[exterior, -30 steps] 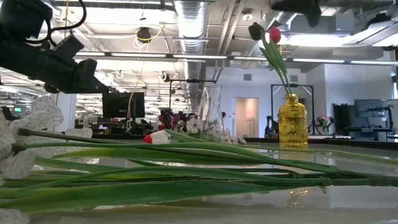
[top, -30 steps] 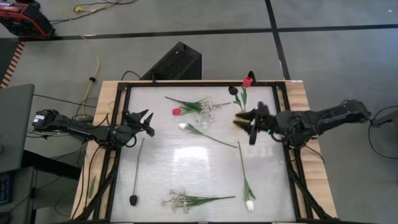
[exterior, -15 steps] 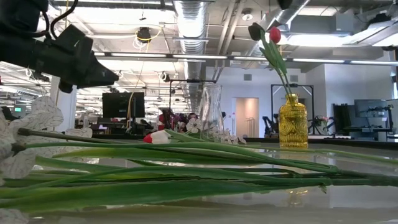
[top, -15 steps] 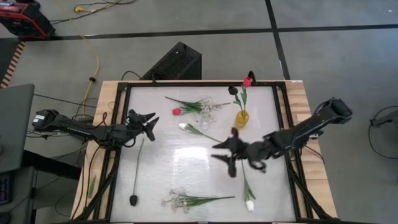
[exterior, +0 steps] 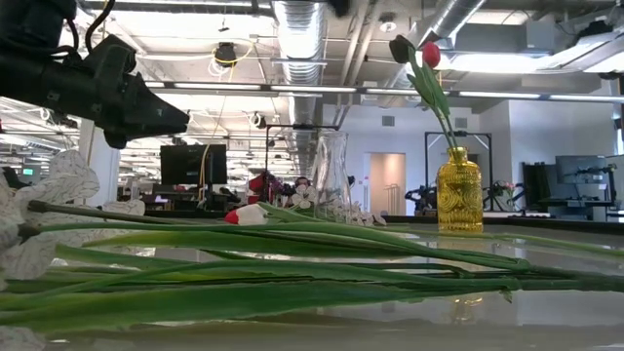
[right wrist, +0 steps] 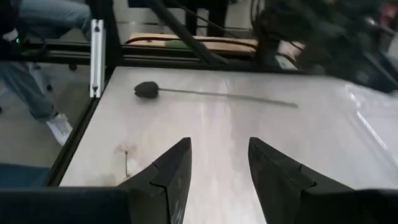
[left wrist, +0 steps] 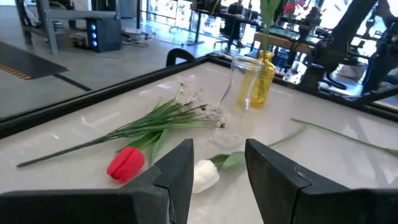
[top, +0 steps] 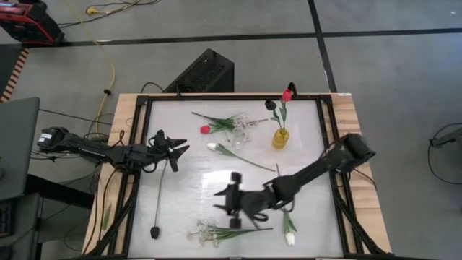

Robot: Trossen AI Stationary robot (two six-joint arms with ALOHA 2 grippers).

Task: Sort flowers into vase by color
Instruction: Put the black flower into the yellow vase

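**Two stems sorted, most still on desk**

Yellow vase (top: 279, 137) holds a red tulip (top: 287, 94) and a dark bloom (top: 270, 105). Clear vase (top: 237, 135) looks empty. Still lying on the desk (top: 209, 180): red tulip (top: 204, 130), white tulip (top: 213, 146), white tulip (top: 289, 237), dark bloom (top: 154, 232), blossom sprig (top: 206, 232). Right tool (top: 229, 202) empty, fingers apart, mid-desk above the sprig. Left tool (top: 170, 145) also spread, empty, at the left edge. Roughly a quarter done.

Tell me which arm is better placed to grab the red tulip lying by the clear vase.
Left. The left gripper is open beside the red tulip; the right gripper sits farther away.
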